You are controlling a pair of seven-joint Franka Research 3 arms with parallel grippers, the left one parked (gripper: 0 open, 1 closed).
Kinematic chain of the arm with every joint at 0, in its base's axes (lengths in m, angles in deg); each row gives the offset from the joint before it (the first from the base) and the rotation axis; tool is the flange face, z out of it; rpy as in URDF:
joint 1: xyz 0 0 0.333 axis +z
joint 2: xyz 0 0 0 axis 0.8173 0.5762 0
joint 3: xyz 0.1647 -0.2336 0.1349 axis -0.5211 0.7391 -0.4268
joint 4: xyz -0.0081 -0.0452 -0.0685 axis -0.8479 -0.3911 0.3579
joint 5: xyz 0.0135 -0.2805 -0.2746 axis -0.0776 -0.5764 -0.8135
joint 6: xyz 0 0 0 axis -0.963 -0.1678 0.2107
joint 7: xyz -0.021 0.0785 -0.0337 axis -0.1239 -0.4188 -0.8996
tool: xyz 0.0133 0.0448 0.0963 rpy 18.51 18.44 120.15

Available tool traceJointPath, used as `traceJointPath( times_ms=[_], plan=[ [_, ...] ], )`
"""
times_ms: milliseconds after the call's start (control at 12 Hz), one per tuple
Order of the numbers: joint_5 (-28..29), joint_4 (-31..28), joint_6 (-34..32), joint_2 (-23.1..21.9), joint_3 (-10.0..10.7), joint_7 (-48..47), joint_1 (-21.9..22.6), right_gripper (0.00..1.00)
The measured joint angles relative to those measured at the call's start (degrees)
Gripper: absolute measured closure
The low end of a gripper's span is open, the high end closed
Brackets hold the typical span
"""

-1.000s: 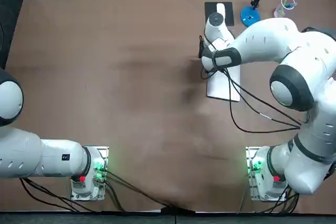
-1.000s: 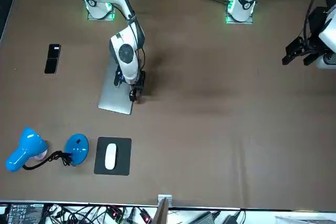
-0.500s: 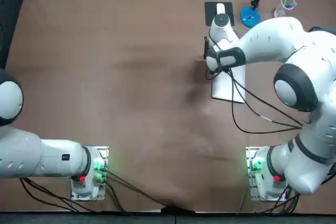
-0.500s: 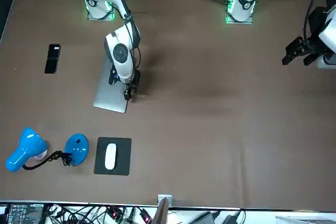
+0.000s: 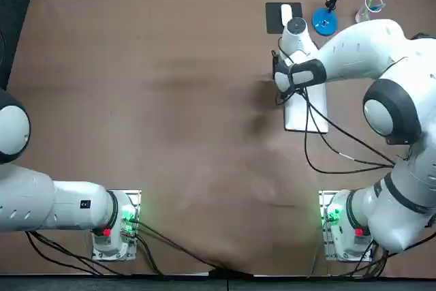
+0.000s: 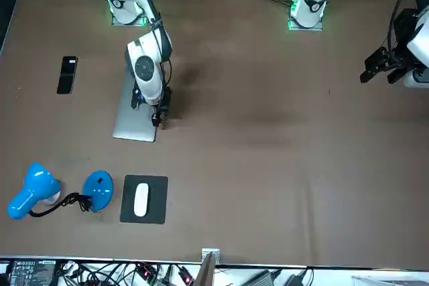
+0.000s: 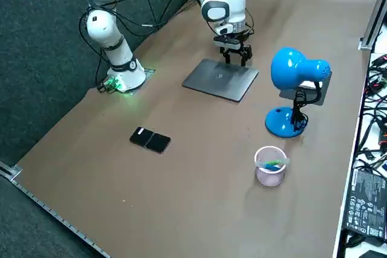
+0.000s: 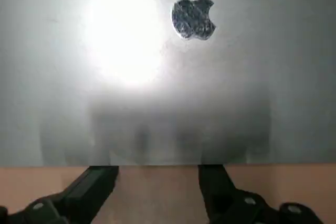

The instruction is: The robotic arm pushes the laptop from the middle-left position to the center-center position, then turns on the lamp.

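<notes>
Jaws: the right gripper point(image 8: 157, 176) stands well spread and holds nothing. Both fingertips point(image 8: 102, 179) are set low against the long edge of the closed laptop point(image 8: 173, 77), on the side of it farther from the lamp point(image 5: 324, 22).

Position: the laptop point(image 5: 297, 119) lies flat on the table, on the robot's side of the mouse pad and apart from it. The right gripper point(image 5: 278, 95) bears on the half of the edge nearer the lamp. The lamp appears untouched.

Risks:
- The contact is off the edge's middle, so a further push could swing the laptop round instead of sliding it straight.
- The edge is thin and rounded. If the fingertips sit slightly high they could ride up onto the lid and lose the push.
- Judged from the task, a push on this face carries the laptop away from the table's middle.

Change: a second ago the laptop lay in line with the mouse pad point(image 5: 276, 18) beside the lamp and sat slightly skewed. It now lies closer to the lamp base's line and sits squarer. The gripper has travelled with it, keeping the same edge.
</notes>
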Motion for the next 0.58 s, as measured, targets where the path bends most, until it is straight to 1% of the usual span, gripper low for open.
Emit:
traceJointPath(
  times_ms=[583],
  plan=[
    [-0.04, -3.21, -0.01, -2.01, 0.05, 5.65, -3.54, 0.0]
  ],
)
